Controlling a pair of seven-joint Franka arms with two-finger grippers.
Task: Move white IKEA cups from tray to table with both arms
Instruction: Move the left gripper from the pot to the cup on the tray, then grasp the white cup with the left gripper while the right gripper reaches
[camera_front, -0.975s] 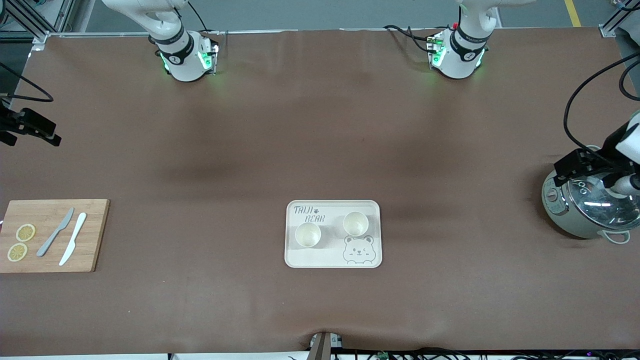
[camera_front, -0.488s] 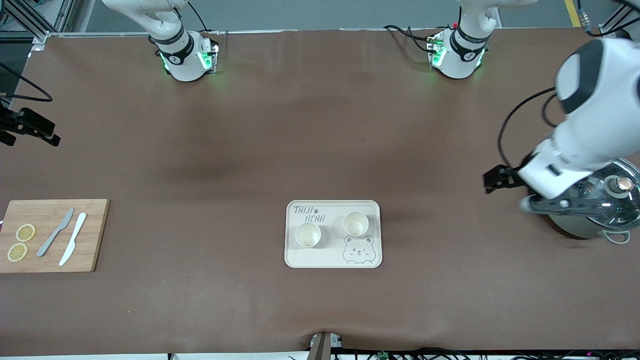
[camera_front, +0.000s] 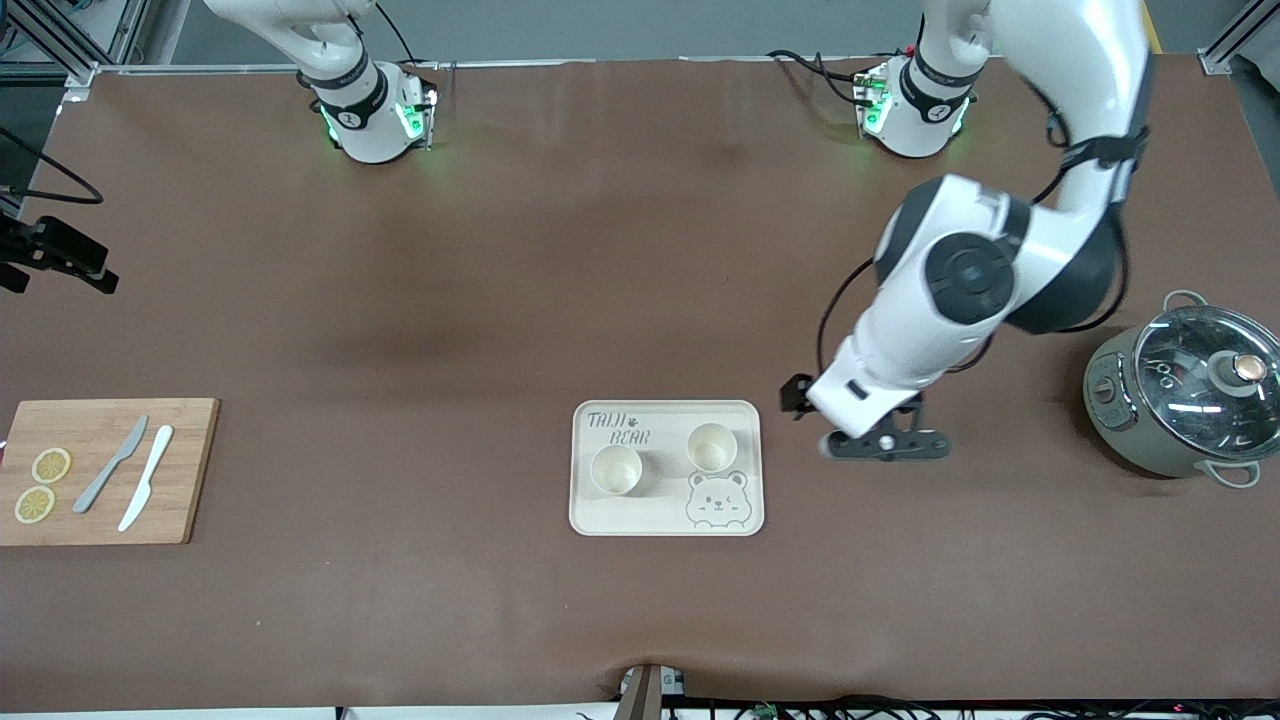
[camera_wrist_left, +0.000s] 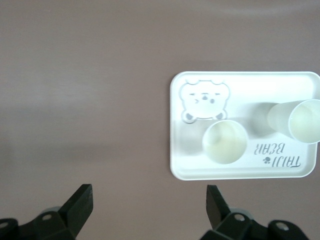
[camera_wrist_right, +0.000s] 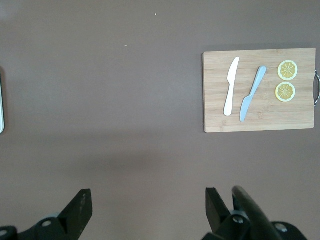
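Two white IKEA cups stand upright on a cream bear-printed tray (camera_front: 600, 515): one (camera_front: 615, 470) toward the right arm's end, one (camera_front: 711, 447) toward the left arm's end. They show in the left wrist view (camera_wrist_left: 225, 142) (camera_wrist_left: 300, 120) on the tray (camera_wrist_left: 185, 160). My left gripper (camera_front: 885, 447) is open and empty over bare table beside the tray, toward the left arm's end; its own view shows it too (camera_wrist_left: 150, 200). My right gripper (camera_wrist_right: 145, 207) is open and empty, high over bare table between board and tray; it shows at the front view's edge (camera_front: 60, 255).
A bamboo cutting board (camera_front: 180, 500) with two knives and two lemon slices lies at the right arm's end and also shows in the right wrist view (camera_wrist_right: 260, 120). A grey pot with a glass lid (camera_front: 1185, 395) stands at the left arm's end.
My left arm has swung from over the pot toward the middle, and its gripper now hangs beside the tray. The right arm, cups and tray have not moved.
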